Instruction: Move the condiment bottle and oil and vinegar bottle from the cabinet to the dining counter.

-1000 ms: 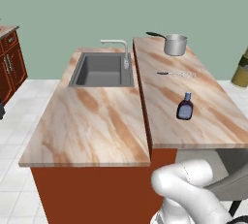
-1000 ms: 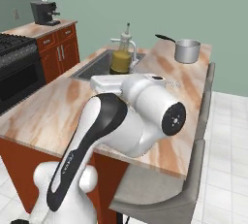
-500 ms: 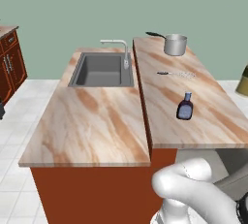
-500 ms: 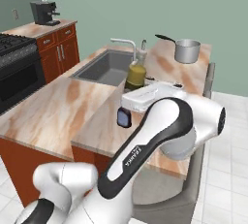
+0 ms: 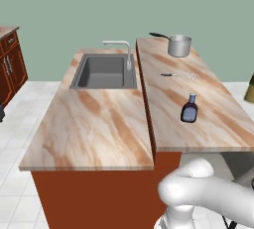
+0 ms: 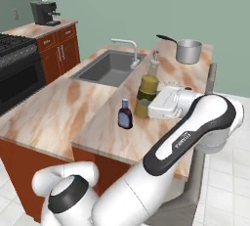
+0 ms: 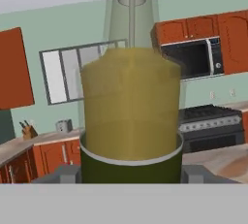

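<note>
The end effector [image 6: 146, 103] grips the yellow oil bottle [image 6: 147, 87] upright over the dining surface [image 6: 161, 80]. Just beside the oil bottle stands the small dark bottle [image 6: 125, 114]; a steel pot [image 6: 188, 51] sits well beyond.

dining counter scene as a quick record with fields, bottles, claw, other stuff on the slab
view: both base views and the hand view
dining counter: beige marble slab beside the sink counter
condiment bottle: upright on the dining counter, blue cap on
oil and vinegar bottle: upright, held in the claw above or on the dining counter; contact with the slab unclear
claw: closed around the lower body of the oil and vinegar bottle
bottle relation: apart, condiment bottle nearer the sink side
pot: at the far end of the dining counter
sink: grey basin in the lower counter, faucet at its edge
</note>
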Controlling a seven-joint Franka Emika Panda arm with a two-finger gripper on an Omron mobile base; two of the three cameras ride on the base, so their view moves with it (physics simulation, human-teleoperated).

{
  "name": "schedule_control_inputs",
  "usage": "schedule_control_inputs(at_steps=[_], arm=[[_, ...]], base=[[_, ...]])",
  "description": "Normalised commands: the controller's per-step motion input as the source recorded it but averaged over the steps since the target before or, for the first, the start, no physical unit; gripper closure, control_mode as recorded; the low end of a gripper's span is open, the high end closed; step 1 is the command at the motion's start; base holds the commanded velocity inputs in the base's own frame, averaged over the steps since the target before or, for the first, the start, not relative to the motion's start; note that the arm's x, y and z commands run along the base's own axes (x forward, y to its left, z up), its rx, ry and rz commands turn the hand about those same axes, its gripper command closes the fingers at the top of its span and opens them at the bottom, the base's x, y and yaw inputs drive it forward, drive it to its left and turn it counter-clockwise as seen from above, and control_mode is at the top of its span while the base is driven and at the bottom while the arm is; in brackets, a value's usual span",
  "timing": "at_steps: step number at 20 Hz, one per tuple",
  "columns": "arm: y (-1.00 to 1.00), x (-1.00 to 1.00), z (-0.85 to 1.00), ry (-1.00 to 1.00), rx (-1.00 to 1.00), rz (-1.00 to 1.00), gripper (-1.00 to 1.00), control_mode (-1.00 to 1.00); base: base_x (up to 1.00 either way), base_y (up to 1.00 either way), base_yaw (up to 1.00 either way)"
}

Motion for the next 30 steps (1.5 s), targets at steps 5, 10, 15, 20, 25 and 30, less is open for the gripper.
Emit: schedule_control_inputs(at_steps=[5, 10, 15, 20, 25, 30], arm=[[-0.09, 0.08, -0.48, -0.03, -0.11, 0.12, 1.00, -1.00], [-0.07, 0.18, -0.44, -0.03, -0.13, -0.01, 1.00, -1.00], [-0.04, 0.19, -0.36, -0.04, -0.01, -0.13, 1.00, -1.00], [0.00, 0.11, -0.40, -0.11, 0.01, -0.20, 1.00, -1.00], [0.02, 0.18, -0.32, -0.14, -0.02, -0.16, 1.00, -1.00], [0.00, 0.32, -0.08, -0.06, -0.03, -0.04, 1.00, -1.00]], base=[[0.00, 0.00, 0.00], [0.00, 0.00, 0.00], [0.00, 0.00, 0.00], [0.00, 0.00, 0.00], [0.00, 0.00, 0.00], [0.00, 0.00, 0.00]])
